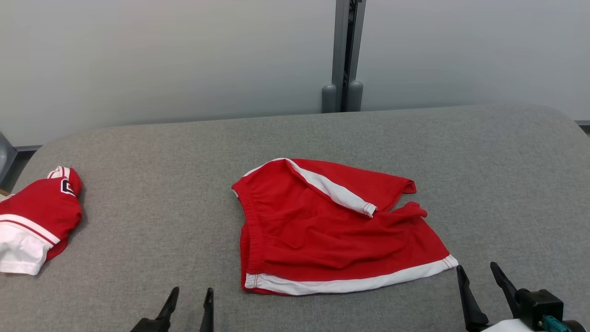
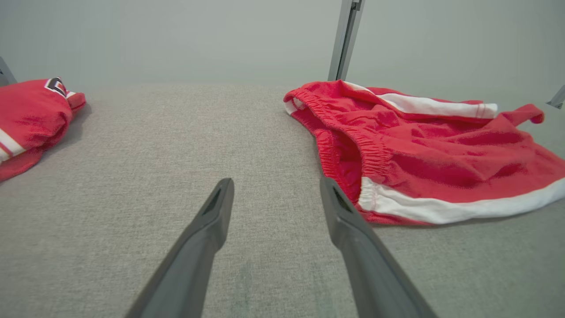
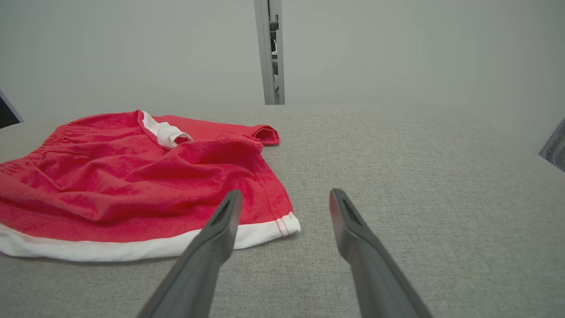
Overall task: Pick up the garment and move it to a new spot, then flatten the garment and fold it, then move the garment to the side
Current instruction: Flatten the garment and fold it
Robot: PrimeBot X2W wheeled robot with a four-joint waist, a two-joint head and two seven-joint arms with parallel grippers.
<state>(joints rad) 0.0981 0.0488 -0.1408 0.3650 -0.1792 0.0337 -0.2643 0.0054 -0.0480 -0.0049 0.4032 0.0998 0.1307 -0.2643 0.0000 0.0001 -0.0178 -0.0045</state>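
Observation:
Red shorts with white side stripes point(image 1: 332, 230) lie rumpled in the middle of the grey padded table point(image 1: 152, 221), waistband to the left, one leg folded over on top. The same shorts point(image 2: 423, 150) lie right of my left fingers and the shorts point(image 3: 132, 194) lie left of my right fingers. My left gripper point(image 1: 191, 295) is open near the table's front edge, just left of the shorts' near-left corner point(image 2: 276, 190). My right gripper point(image 1: 477, 272) is open beside the near-right corner point(image 3: 284, 198). Both hold nothing.
A second red and white garment point(image 1: 37, 216) lies bunched at the table's far left edge, also in the left wrist view point(image 2: 31, 119). A grey wall with a vertical metal post point(image 1: 343, 55) stands behind the table.

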